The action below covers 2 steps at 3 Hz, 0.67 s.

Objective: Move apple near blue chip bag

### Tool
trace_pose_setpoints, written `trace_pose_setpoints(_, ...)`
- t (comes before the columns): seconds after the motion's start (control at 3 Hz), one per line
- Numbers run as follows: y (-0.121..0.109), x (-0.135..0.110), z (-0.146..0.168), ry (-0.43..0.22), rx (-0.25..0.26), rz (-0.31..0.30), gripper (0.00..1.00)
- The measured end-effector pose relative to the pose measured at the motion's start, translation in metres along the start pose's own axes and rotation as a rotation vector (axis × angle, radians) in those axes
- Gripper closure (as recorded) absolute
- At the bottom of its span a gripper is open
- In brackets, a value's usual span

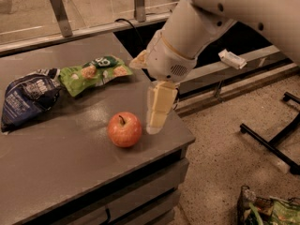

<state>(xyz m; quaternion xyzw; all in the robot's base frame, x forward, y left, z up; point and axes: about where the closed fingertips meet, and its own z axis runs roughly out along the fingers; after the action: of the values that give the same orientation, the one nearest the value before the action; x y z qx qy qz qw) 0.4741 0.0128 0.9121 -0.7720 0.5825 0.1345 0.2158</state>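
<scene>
1. Taking up most of the scene, the grey table (70,172) is carrying all three items. Its near right corner is ending just past the apple, so there is little spare surface on that side.
2. The arm (187,36) is reaching in from the far right, with its pale, bulky wrist leaning over the table's right edge. It is likely approaching from this open side so that it is not crossing the bags.
3. The blue bag (28,97) is lying crumpled at the far left of the table, well apart from the apple. As the goal, it is setting the direction of the carry: leftward, away from the right edge.
4. The green bag (93,71) is lying flat just right of the blue bag, touching it or nearly so, and farther back than the apple. It is sitting partly along the route, so a path on its near side is looking safer.
5. The gripper (157,114) is hanging just right of the apple, pointing down with its tip low over the tabletop. It is seemingly not touching the fruit. Its fingers are wide apart.
6. The apple (124,129) is sitting stem up near the table's near right corner, resting free and ungrasped. The task is looking barely begun, with the grasp not yet made.
</scene>
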Motion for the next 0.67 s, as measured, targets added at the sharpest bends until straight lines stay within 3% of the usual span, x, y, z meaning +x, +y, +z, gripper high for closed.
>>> trace_pose_setpoints(0.67, 0.036, -0.011, 0.043, -0.034, -0.091, -0.063, 0.00)
